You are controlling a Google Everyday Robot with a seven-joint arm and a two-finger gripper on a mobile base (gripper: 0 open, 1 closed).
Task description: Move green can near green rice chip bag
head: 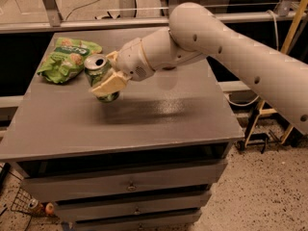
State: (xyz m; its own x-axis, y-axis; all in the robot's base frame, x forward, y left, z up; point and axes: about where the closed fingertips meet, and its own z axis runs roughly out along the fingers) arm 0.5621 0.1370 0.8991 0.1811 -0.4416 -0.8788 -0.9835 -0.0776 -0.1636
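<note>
Pinching tilted can [97, 69] between gripper [104, 76] jaws at left-centre of frame, holding it just right of bag [65, 59] lying upper left on table [159, 112]; labels unreadable.

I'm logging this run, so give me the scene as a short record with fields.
gripper: over the table's image-left half, shut on the green can
green can: tilted, top showing, just right of the bag in the image
bag: lying at the table's back left corner in the image
table: grey, drawers below
</note>
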